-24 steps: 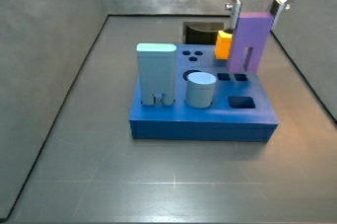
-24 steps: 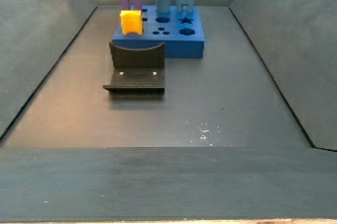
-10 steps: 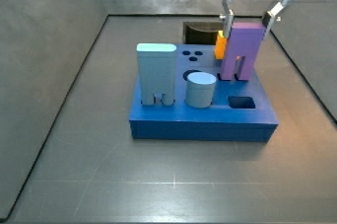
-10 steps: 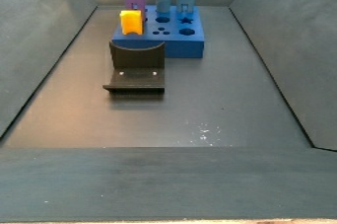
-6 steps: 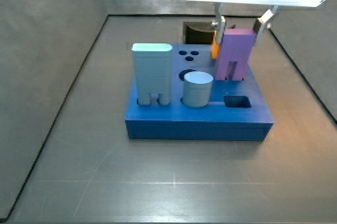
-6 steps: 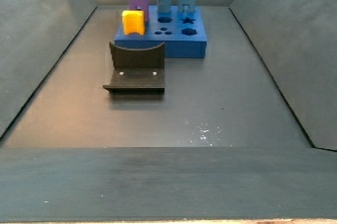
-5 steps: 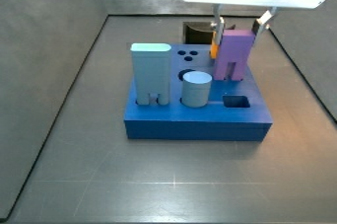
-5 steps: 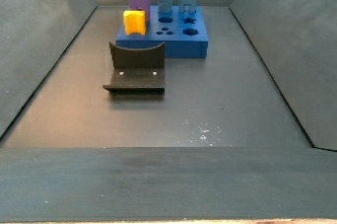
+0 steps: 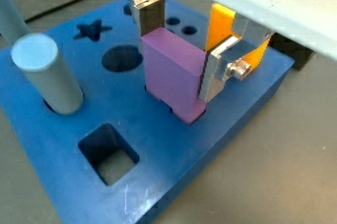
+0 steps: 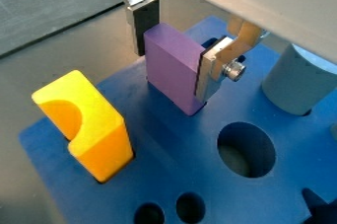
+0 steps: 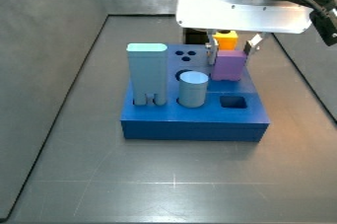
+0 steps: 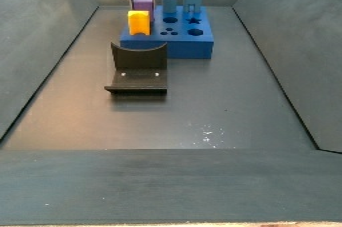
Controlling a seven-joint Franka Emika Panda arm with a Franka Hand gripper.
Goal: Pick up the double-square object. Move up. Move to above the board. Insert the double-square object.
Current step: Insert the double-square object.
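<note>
Grey walls close in the dark floor [image 11: 79, 159] on which the board [image 11: 191, 124] sits; in a side view it lies far back, just behind the fixture [image 12: 138, 71].

The gripper [image 9: 182, 45] is down over the board, and both wrist views show its jaws closed onto the double-square object [image 9: 176, 71], one silver finger [image 9: 226, 65] flat against each side of the purple block. The block stands upright with its lower end sunk into the board's top, so the prongs at its base are hidden and how deep they sit cannot be judged. In a side view the double-square object [image 11: 230, 65] shows under the white gripper body, between the silver fingers. In the more distant side view the double-square object [image 12: 140, 4] is a small purple patch partly masked by the yellow block.

A yellow block [image 10: 87, 127] stands on the board beside the purple one, apart from it; in one wrist view the yellow block [image 9: 222, 23] is largely behind a finger. A pale grey cylinder [image 9: 42, 68] stands in the board, cut off at the frame edge in the wrist view [image 10: 305, 78]. The tall light-blue block [image 11: 146, 70] stands at the board's near-left corner in a side view. Open holes remain: a square hole [image 9: 109, 153], a round hole [image 10: 246, 151], and a star-shaped hole [image 9: 90, 31]. A small dark box [image 11: 195, 35] behind the board is mostly hidden by the gripper.
</note>
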